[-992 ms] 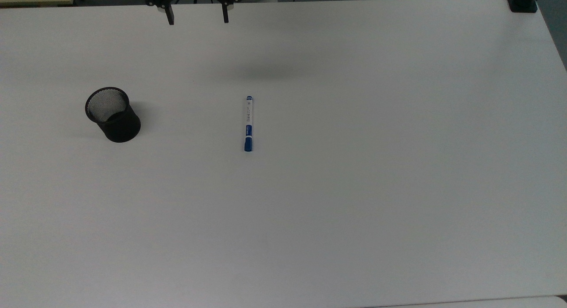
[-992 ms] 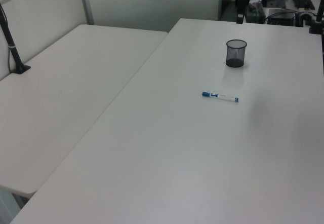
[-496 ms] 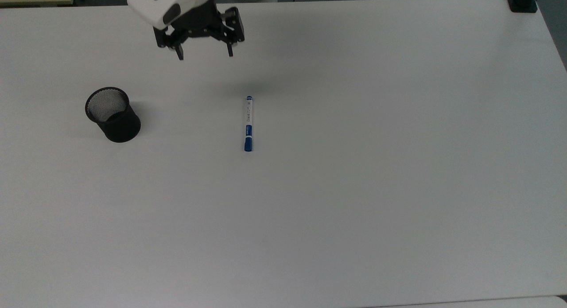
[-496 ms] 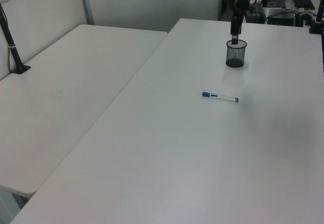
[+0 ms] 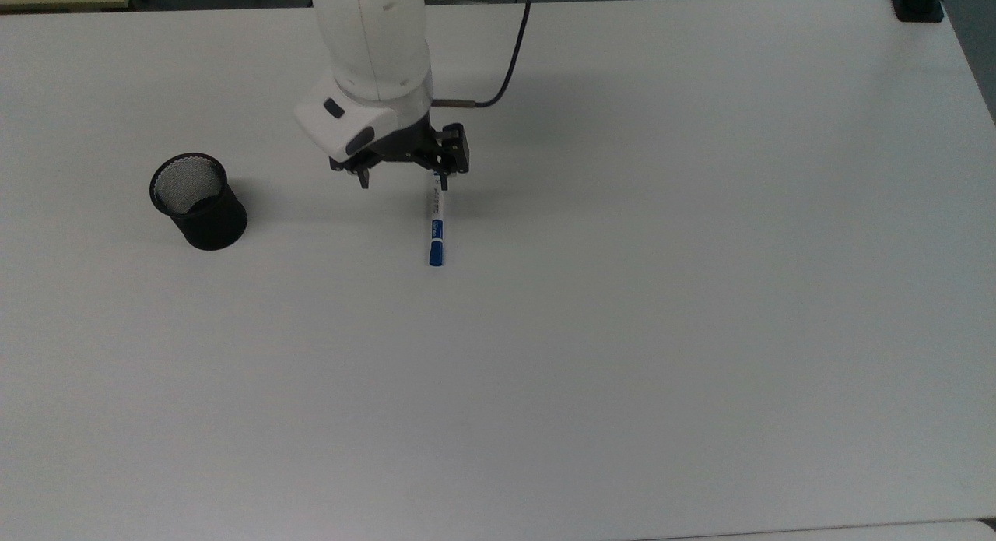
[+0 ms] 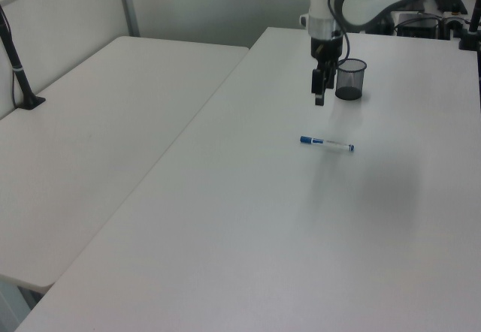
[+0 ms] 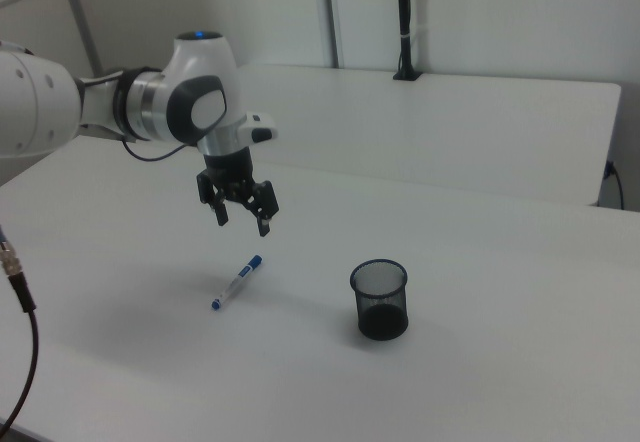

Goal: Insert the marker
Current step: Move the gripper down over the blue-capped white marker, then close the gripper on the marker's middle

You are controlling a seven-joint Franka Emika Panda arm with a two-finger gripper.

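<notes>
Jaws spread wide and empty; gripper [image 5: 402, 180] hangs in the air above the tabletop [image 5: 700, 292], fingers pointing down. In the right view it sits clearly above the marker [image 7: 237, 282], nothing between the fingers.

Marker [image 5: 436, 226] lies flat on the tabletop, untouched, blue cap toward the top view's bottom. In the top view the right-hand finger overlaps the marker's far end, so the gripper is not centred over the barrel.

Black mesh cup [image 5: 199, 201] stands upright, open, well apart from the marker toward the top view's left. Nothing visible inside it.

Step in hand, as I judge it: approach for the pick. Nothing grasped yet.

Next move calls for:
- centring over mid-barrel, fingers straddling the marker across its length
- descent to the tabletop, then closing
- later, tilting the marker upright to drop it into the cup.
</notes>
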